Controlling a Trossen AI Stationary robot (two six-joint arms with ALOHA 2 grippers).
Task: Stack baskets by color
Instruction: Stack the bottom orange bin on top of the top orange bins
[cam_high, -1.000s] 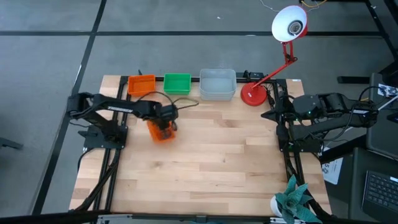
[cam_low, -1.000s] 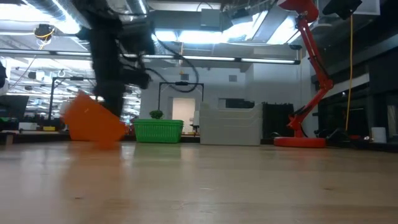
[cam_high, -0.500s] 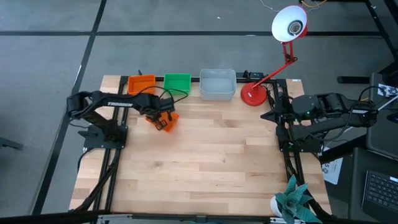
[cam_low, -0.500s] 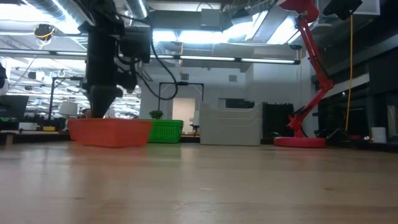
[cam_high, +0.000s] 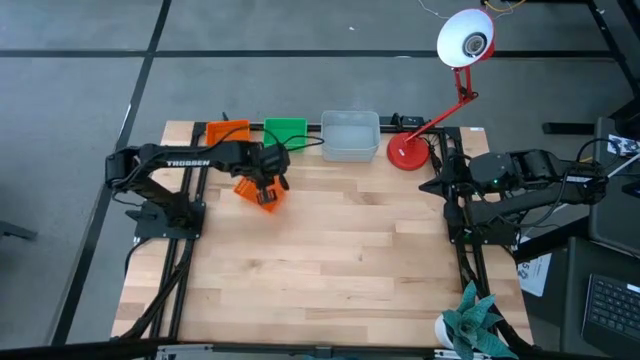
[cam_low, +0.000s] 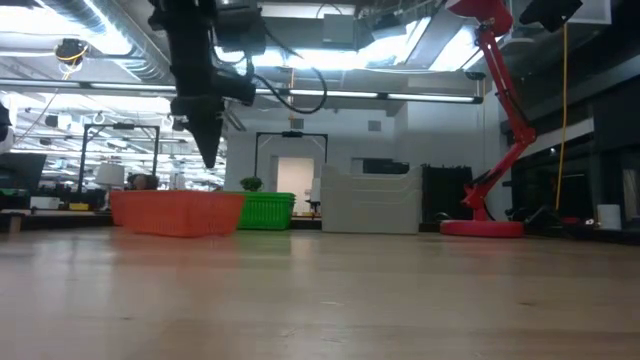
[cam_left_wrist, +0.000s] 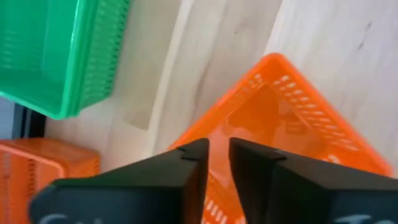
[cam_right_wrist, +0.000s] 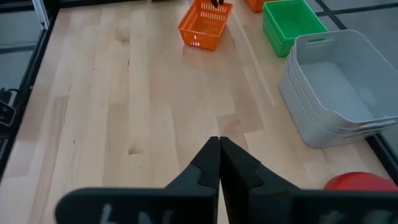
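Green and grey stacks look done along the table's far edge. One loose orange basket sits nearby, under my left gripper, fingers slightly apart, gripping nothing. Right gripper parked, closed.

"TROSSEN" is read in white letters on the left arm; no other text is made out.

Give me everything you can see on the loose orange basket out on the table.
The orange basket is a small, shallow rectangular bin of what looks like plastic, with perforated walls and an open, empty inside. It sits flat on the wooden table, skewed to the table's edges, apart from the row of baskets at the back. The left gripper hangs just above it, fingers nearly together, not touching it.
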